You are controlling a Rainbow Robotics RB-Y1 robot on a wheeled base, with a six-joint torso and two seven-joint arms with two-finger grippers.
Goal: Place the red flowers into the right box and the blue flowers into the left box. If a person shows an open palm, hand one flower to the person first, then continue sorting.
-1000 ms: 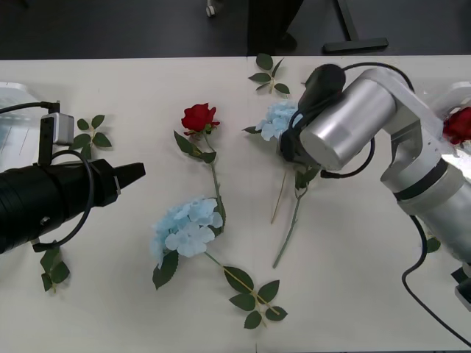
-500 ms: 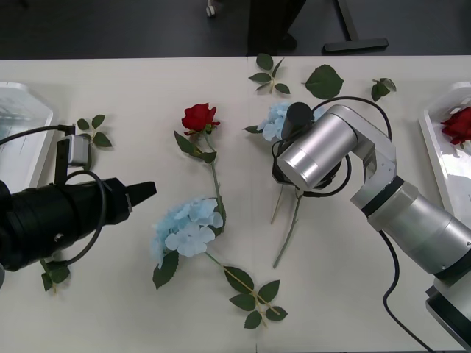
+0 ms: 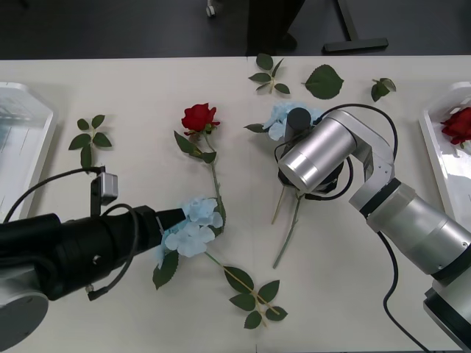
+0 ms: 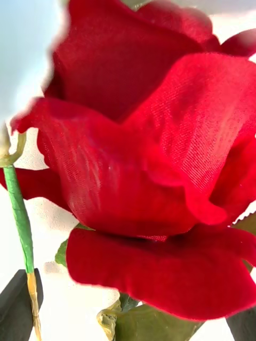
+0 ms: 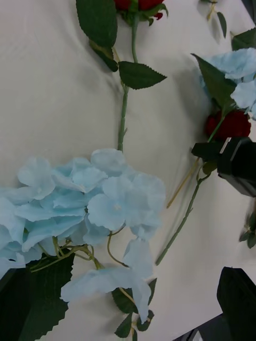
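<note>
from the front, my left gripper point(image 3: 179, 214) reaches in low from the left edge, its tip at the near blue flower point(image 3: 193, 228) lying mid-table, and my right gripper point(image 3: 294, 168) hangs over two crossed stems beside a second blue flower point(image 3: 278, 118); i cannot tell there how either one's fingers stand. a red flower point(image 3: 199, 116) lies between the two blue ones, another red flower point(image 3: 458, 125) sits in the right box point(image 3: 434, 143), and the left box point(image 3: 33, 143) is at the far left. in my right wrist view, a red flower head point(image 4: 149, 154) is right up close, my dark fingers point(image 4: 16, 303) apart at the two corners. in my left wrist view, the near blue flower point(image 5: 85, 208) lies just ahead, my fingers point(image 5: 237, 290) spread, touching nothing i can see
</note>
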